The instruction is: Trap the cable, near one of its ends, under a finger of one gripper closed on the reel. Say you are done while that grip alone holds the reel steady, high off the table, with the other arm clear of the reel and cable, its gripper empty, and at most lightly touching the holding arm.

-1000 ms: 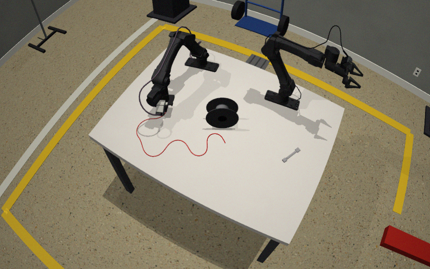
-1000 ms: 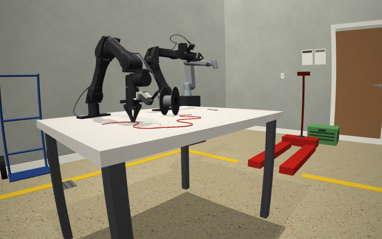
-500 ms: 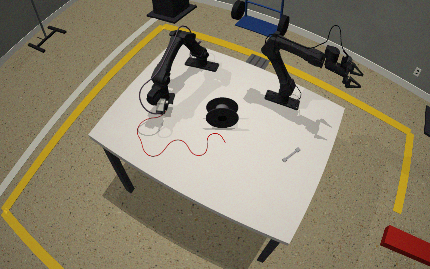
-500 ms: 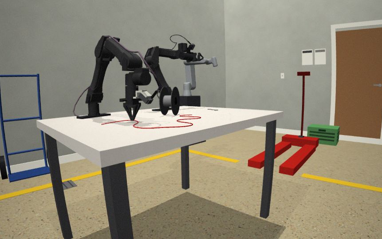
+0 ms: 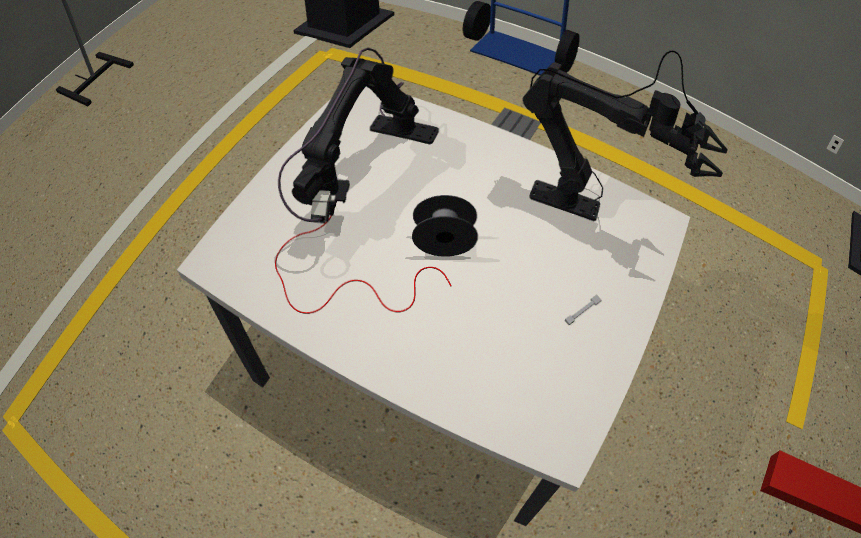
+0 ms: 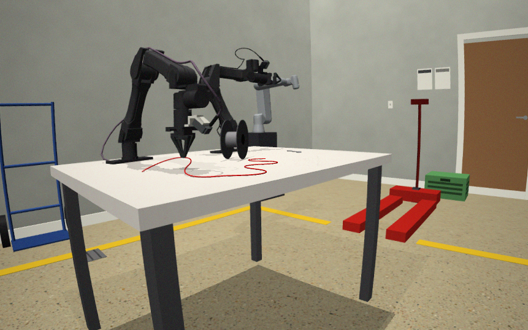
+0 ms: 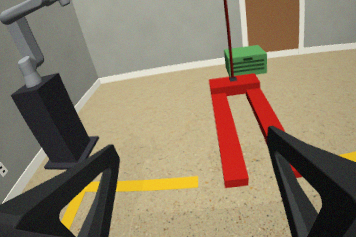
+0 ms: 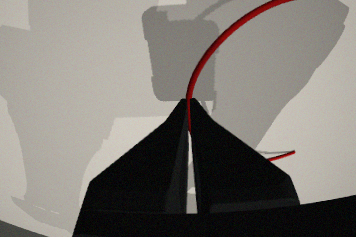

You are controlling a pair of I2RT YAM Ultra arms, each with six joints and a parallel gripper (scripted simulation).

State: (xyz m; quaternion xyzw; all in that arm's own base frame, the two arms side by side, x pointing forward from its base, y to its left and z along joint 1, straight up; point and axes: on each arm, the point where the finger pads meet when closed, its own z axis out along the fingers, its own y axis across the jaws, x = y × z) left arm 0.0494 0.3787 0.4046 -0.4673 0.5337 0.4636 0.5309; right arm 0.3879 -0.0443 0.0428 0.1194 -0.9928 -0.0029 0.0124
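A red cable point(image 5: 353, 284) point(image 6: 224, 175) point(image 8: 219, 38) lies in waves on the white table point(image 5: 486, 374) point(image 6: 175, 192). My right gripper point(image 5: 321, 220) point(image 6: 183, 154) point(image 8: 188, 107) points straight down with its tips a little above the table top. It is shut on the cable, which runs in between the fingertips; a short red stub shows past the fingers. The black reel point(image 5: 444, 226) point(image 6: 232, 139) stands on its rims mid-table, apart from both grippers. My left gripper point(image 5: 710, 157) point(image 6: 276, 78) point(image 7: 188, 144) is open and empty, held high beyond the table's far edge.
A small grey dumbbell-shaped piece point(image 5: 583, 309) point(image 6: 294, 151) lies on the table away from the cable. A red pallet jack point(image 6: 400, 213) point(image 7: 233, 124) and a blue hand truck point(image 6: 23, 172) stand on the floor.
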